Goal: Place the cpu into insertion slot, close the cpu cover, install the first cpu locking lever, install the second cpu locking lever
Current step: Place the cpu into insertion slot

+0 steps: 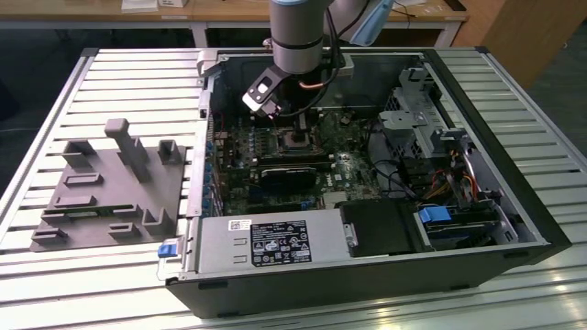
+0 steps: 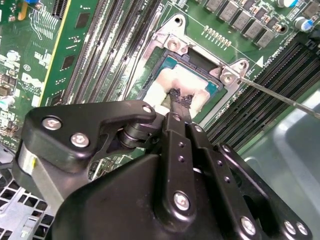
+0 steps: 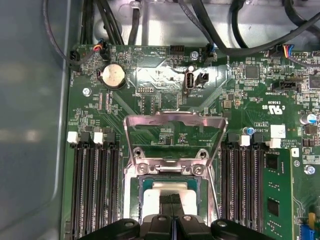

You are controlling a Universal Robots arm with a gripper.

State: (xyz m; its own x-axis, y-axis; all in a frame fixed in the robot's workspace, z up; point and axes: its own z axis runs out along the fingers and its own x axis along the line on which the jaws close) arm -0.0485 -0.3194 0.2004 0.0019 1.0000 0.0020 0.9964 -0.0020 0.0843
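Gripper (image 1: 280,115) down inside the open computer case (image 1: 513,227), fingers closed together over the chip.

In the exterior view the arm reaches into the case, which lies on the slatted table (image 1: 82,289), and the gripper hangs just above the socket (image 1: 295,141) near the middle of the board; a grey fixture (image 1: 110,185) sits by the table's edge on the exterior view's left. In the second wrist view the gripper (image 2: 179,97) has its fingers pressed together with nothing between them. Their tips are at the middle of the pale chip (image 2: 162,87), which lies flat in the socket (image 2: 196,60); whether they touch it I cannot tell. A thin lever (image 2: 280,97) runs out from the socket's corner across the memory slots. In the first wrist view the cover (image 3: 175,119) is swung open away from the socket (image 3: 135,200), and the chip (image 3: 170,187) sits under the gripper (image 3: 171,199).
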